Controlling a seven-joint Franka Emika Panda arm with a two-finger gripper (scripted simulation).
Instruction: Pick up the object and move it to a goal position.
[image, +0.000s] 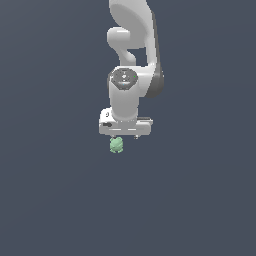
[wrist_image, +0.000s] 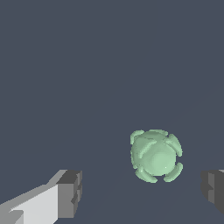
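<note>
Exterior view: my arm (image: 134, 60) is reaching down from the upper part of the frame, white and grey, with the wrist pointing straight at the dark slate floor (image: 50, 200). My gripper (image: 123, 137) is hanging at the arm's end under its white bar (image: 125, 128), and only small dark tips of the fingers are showing beneath that bar. The blob (image: 116, 145), pale mint green and rounded, is sitting just below the bar, toward the exterior view's left end of it, and is far narrower than the bar itself. Whether anything is touching the blob cannot be told from this view.

Wrist view: my two fingers are standing wide apart, one finger (wrist_image: 65, 197) with a white body and dark grey pad at one side of the frame, the other finger (wrist_image: 214, 190) showing only its dark pad at the opposite edge. My gripper (wrist_image: 140, 192) is holding nothing. The blob (wrist_image: 156, 155) is lying in the span between the two fingers, nearer to the second one, with clear floor (wrist_image: 87, 65) showing on both sides of it, so neither pad is touching it. Its surface is lumpy, a smooth dome ringed by raised petal-like ridges.
</note>
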